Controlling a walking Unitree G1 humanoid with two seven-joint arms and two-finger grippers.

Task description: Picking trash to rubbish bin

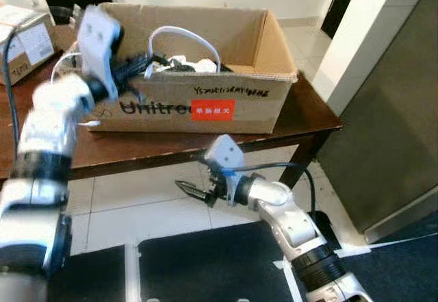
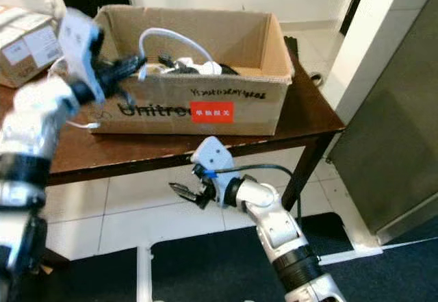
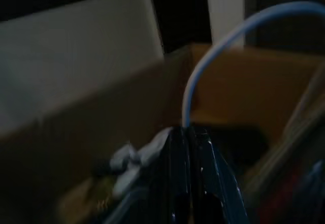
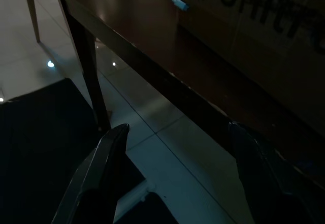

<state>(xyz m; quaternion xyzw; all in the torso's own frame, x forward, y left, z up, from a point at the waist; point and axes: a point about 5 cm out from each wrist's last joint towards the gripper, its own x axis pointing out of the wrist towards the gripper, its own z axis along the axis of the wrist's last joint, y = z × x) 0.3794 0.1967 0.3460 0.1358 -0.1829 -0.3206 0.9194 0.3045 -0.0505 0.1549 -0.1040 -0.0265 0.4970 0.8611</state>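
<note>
While the left gripper (image 1: 140, 62) reaches over the near wall of the cardboard box (image 1: 226, 107) on the wooden worktop (image 1: 311, 114), its fingers (image 3: 190, 173) sit pressed together at the foot of a white cable (image 1: 185, 36) looping up out of the box; whether they actually pinch it cannot be told. You should confirm the hold before lifting, then draw the cable straight up so its loop clears the rim without dragging the other trash (image 1: 198, 64) inside. Your right gripper (image 1: 194, 191) hovers in front of the worktop edge with fingers spread wide and empty. No rubbish bin can be identified; judge the carry path accordingly.
</note>
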